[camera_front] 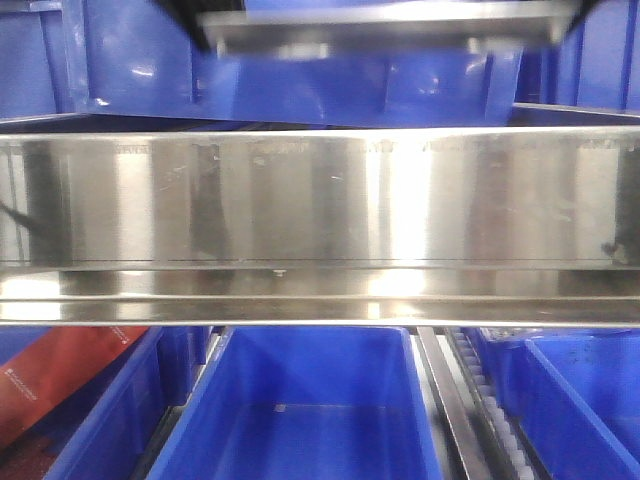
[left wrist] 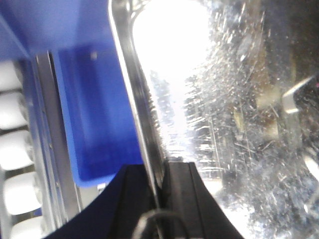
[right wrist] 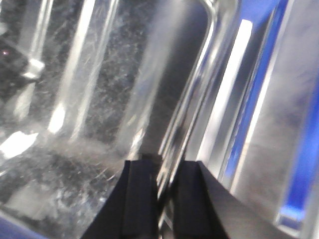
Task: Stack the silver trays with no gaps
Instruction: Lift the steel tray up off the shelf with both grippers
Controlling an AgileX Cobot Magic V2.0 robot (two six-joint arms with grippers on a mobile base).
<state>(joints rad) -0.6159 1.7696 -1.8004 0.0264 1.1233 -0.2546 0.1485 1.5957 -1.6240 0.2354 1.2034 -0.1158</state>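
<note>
While I hold the tray (camera_front: 385,30) at top centre | left gripper (left wrist: 160,168) clamped on its rim | right gripper (right wrist: 167,168) clamped likewise

This is a factory or warehouse line. Blue bins (camera_front: 310,400) sit at 6 o'clock below a steel rail (camera_front: 320,200), and white conveyor rollers (left wrist: 12,149) flank them.

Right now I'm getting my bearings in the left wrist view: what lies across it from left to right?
white rollers → steel rail → blue bin → silver tray, its left rim pinched by the left gripper.
</note>
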